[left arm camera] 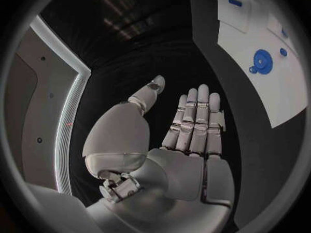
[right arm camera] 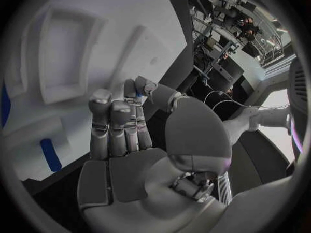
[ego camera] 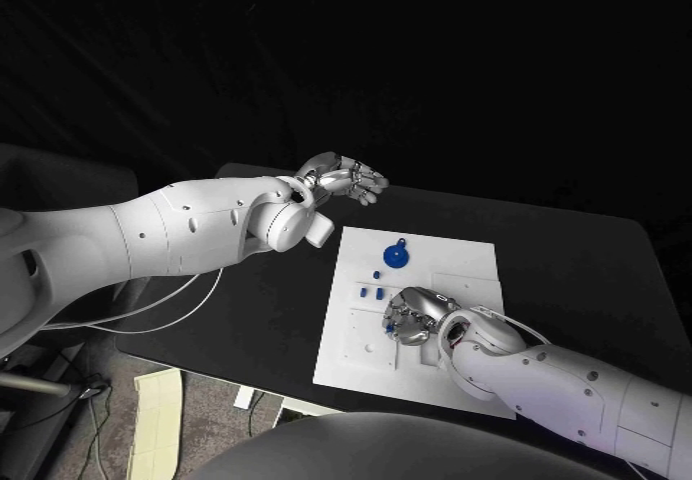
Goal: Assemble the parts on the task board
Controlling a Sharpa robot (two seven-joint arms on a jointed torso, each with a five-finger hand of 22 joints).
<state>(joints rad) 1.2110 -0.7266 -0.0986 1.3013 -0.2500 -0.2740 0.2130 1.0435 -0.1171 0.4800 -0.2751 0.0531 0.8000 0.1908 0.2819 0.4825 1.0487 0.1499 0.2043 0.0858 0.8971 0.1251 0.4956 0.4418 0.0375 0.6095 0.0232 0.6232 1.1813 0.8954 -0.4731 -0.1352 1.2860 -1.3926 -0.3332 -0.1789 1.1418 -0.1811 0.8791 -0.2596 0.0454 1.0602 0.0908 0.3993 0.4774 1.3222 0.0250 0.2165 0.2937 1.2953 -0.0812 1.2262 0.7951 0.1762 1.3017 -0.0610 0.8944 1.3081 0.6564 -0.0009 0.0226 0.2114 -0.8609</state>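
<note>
Right hand down on the white rectangular task board.
Its fingers curled, grasping a small blue part; left hand hovers beyond, fingers straight, released; round blue gear part lies apart.

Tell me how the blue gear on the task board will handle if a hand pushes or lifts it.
The blue gear lies flat on the task board, so it probably slides rather than rolls or tips. It looks like thin, stiff plastic, likely light for its size. Its low profile may make pinching the toothed rim awkward; no hand touches it now.
</note>
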